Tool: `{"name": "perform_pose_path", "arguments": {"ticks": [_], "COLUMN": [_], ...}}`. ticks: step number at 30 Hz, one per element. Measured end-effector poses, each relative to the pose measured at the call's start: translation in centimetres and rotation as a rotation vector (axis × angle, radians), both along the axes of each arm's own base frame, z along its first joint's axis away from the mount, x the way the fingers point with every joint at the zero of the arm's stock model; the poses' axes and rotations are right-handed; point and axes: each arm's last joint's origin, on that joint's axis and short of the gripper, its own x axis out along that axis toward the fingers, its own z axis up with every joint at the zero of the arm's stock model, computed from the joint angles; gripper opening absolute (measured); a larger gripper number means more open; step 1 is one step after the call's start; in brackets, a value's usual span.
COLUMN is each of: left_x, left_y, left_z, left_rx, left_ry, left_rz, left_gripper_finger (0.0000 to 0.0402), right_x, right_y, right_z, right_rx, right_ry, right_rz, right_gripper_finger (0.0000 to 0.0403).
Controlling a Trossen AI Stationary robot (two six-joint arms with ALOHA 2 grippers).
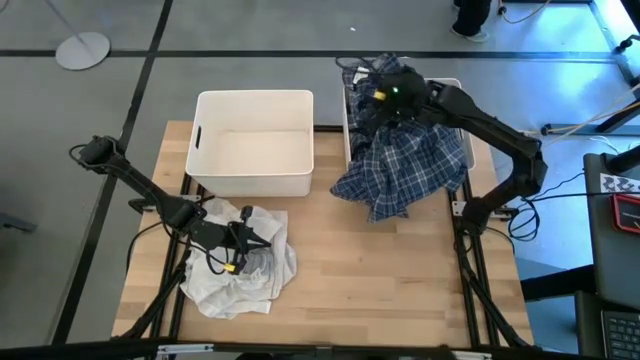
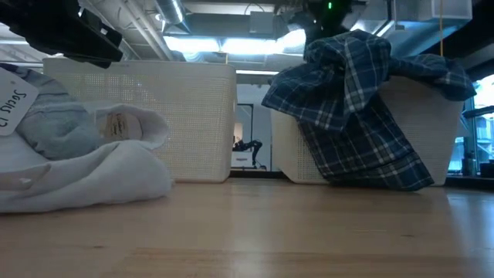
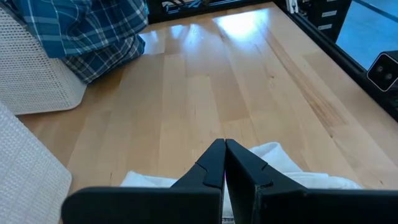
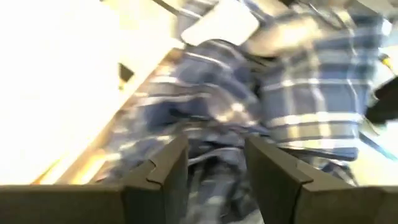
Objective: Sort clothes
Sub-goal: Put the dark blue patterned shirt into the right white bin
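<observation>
A navy-and-white plaid shirt (image 1: 405,170) is draped over the near wall of the right white bin (image 1: 464,112). Its lower part hangs down that wall to the table (image 2: 363,166). My right gripper (image 1: 380,102) hangs above this bin, open; the shirt (image 4: 249,106) lies below the gap between its fingers. A heap of white and pale grey-blue clothes (image 1: 245,275) lies on the table at the near left. My left gripper (image 3: 224,146) is shut above that heap (image 3: 273,155), with nothing between its fingers.
A second white bin (image 1: 255,175) stands at the far left of the table, with no clothes showing inside. Bare wood (image 1: 390,290) lies between the heap and the table's right edge. A paper tag (image 2: 15,104) shows on the heap.
</observation>
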Motion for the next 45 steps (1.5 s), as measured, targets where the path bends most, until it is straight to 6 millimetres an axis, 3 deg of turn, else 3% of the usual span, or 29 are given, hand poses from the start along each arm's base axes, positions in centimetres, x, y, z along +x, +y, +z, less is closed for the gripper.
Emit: {"name": "perform_pose_path", "arguments": {"ticks": [5, 11, 15, 19, 24, 29, 35, 39, 45], "left_x": [0.0, 0.0, 0.0, 0.0, 0.0, 0.0, 0.1, 0.2, 0.2], "left_y": [0.0, 0.0, 0.0, 0.0, 0.0, 0.0, -0.1, -0.1, -0.1], "left_z": [0.0, 0.0, 0.0, 0.0, 0.0, 0.0, 0.2, 0.4, 0.4], "left_rx": [0.002, 0.002, 0.002, -0.003, -0.004, -0.003, 0.035, 0.062, 0.071], "left_ry": [0.0, 0.0, 0.0, 0.0, 0.0, 0.0, -0.025, -0.044, -0.047], "left_rz": [-0.001, -0.001, -0.001, 0.001, 0.002, 0.001, -0.022, -0.038, -0.043], "left_gripper_finger": [0.0001, 0.0001, 0.0001, 0.0001, 0.0001, 0.0001, 0.0001, 0.0001, 0.0001], "right_x": [0.8, 1.7, 2.0, 1.0, -1.4, -4.1, -7.3, -9.0, -10.7], "right_y": [4.9, 12.7, 18.8, 24.7, 29.9, 31.2, 29.5, 27.9, 26.2], "right_z": [1.7, 1.1, -0.6, -2.2, -6.8, -13.7, -19.5, -21.4, -22.0], "right_rx": [0.025, 0.109, 0.158, 0.218, 0.208, 0.152, 0.052, 0.013, -0.025], "right_ry": [-0.014, 0.039, 0.075, 0.093, 0.155, 0.252, 0.283, 0.269, 0.126], "right_rz": [0.144, 0.343, 0.497, 0.606, 0.58, 0.437, 0.266, 0.194, 0.169], "right_gripper_finger": [0.0159, 0.0159, 0.0159, 0.0159, 0.0159, 0.0159, 0.0159, 0.0159, 0.0159]}}
